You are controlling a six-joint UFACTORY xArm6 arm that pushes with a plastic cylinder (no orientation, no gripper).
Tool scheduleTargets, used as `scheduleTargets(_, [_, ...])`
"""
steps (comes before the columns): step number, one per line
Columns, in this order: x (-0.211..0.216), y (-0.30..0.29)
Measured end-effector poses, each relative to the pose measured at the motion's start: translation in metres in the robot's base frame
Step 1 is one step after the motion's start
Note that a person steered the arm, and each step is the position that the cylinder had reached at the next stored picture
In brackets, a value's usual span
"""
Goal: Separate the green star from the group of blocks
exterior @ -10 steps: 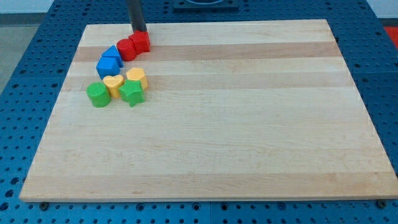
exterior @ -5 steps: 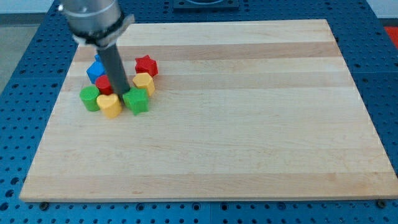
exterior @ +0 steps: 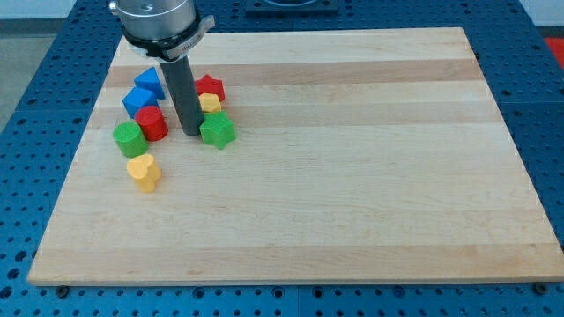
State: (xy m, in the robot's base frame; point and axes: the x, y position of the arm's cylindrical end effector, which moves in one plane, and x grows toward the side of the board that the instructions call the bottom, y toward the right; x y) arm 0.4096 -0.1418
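Observation:
The green star lies on the wooden board, at the right edge of the group of blocks in the view's upper left. My tip rests just left of the star, touching or nearly touching it. A yellow block sits right above the star, and a red star above that. Left of the rod are a red block, a green round block, a blue block and a blue triangular block. A yellow heart lies apart, below the green round block.
The board's left edge runs close to the group. The blue perforated table surrounds the board. The arm's grey body hangs over the top-left corner.
The rod moved right and slightly up, pushing the green star to the right. The yellow heart now lies lower and apart. The red block and the blue blocks shifted slightly.

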Motion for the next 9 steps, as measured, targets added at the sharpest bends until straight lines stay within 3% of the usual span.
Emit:
scheduleTargets(1, [0.065, 0.001])
scheduleTargets(2, [0.159, 0.008])
scheduleTargets(3, [0.151, 0.064])
scheduleTargets(4, [0.062, 0.154])
scheduleTargets(5, [-0.038, 0.187])
scheduleTargets(7, [-0.147, 0.111])
scheduleTargets(8, [-0.176, 0.092])
scheduleTargets(9, [-0.178, 0.063])
